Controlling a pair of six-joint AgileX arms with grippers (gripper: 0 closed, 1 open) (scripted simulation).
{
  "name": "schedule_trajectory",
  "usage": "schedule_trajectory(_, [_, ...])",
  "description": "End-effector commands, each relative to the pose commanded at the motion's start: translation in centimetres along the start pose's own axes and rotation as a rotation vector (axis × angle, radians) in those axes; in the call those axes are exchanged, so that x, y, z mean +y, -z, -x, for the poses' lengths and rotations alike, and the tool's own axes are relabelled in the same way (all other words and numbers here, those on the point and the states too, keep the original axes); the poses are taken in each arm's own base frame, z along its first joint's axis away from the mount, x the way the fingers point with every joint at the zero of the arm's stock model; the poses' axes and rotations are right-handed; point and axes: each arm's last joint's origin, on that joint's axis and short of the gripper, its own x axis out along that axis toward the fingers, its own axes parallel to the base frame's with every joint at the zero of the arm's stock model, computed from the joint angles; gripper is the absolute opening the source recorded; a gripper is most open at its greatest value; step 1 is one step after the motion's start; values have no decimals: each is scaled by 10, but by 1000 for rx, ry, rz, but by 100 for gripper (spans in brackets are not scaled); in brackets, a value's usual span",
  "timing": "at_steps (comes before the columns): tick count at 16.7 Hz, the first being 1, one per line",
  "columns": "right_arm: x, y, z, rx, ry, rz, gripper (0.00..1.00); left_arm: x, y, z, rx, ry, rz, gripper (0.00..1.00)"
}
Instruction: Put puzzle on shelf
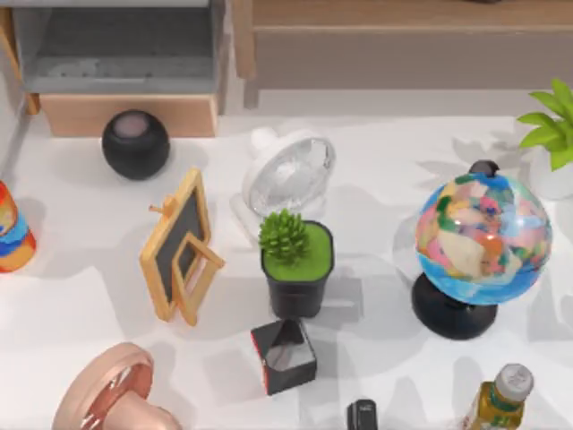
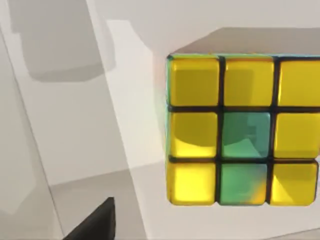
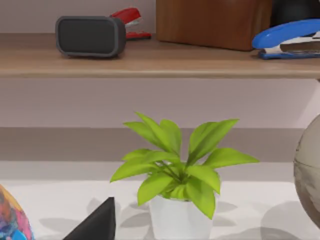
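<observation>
Two claws catalogued, nearest item first.

1. Left gripper [image 2: 95, 225]: a dark wedge of it at the edge of the left wrist view. Released or clenched: cannot tell.
2. Small cube puzzle of yellow and green square tiles with dark grid lines [image 2: 242, 130]: directly ahead of the left claw and close to it, resting on a pale surface, one face towards the claw, shadow behind. It is apart from the claw, not grasped.
3. Right gripper [image 3: 95, 222]: a dark wedge low in the right wrist view. Released or clenched: cannot tell.
4. Leafy green plant in a white pot [image 3: 180, 200]: ahead of the right claw, standing on the white table [image 3: 75, 200].
5. Long light-brown wooden shelf board [image 3: 150, 62]: beyond the plant and higher than the right claw. On it, a dark grey rounded speaker [image 3: 90, 36], a red stapler [image 3: 129, 20] behind that, a brown wooden box [image 3: 212, 22] and a blue stapler [image 3: 290, 37].

Table, seen from above:
6. Black cube with a red edge [image 1: 285, 356].
7. Black pot of green succulent [image 1: 297, 269], just behind the cube.
8. Wood-framed chalkboard easel [image 1: 183, 246].
9. Multicoloured globe on a black stand [image 1: 482, 237].
10. White fan [image 1: 291, 170].
11. Black round speaker [image 1: 134, 143].
12. Grey box cubby [image 1: 116, 45], farthest back.
</observation>
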Motion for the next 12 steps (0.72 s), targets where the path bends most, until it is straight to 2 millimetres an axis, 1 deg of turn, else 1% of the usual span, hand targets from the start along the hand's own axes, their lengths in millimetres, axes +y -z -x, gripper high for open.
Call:
schedule_trajectory(4, [0,0,0,0,0,0,100,-1,0,-15,0,-1,0,100])
schedule_trajectory(9, [0,0,0,0,0,0,100,3,-6,-53,5,2,-2,100])
schedule_trajectory(10, [0,0,0,0,0,0,100,3,-9,-57,2,0,-1,100])
schedule_trajectory(12, [0,0,0,0,0,0,100,3,-10,-59,-1,-1,-1,100])
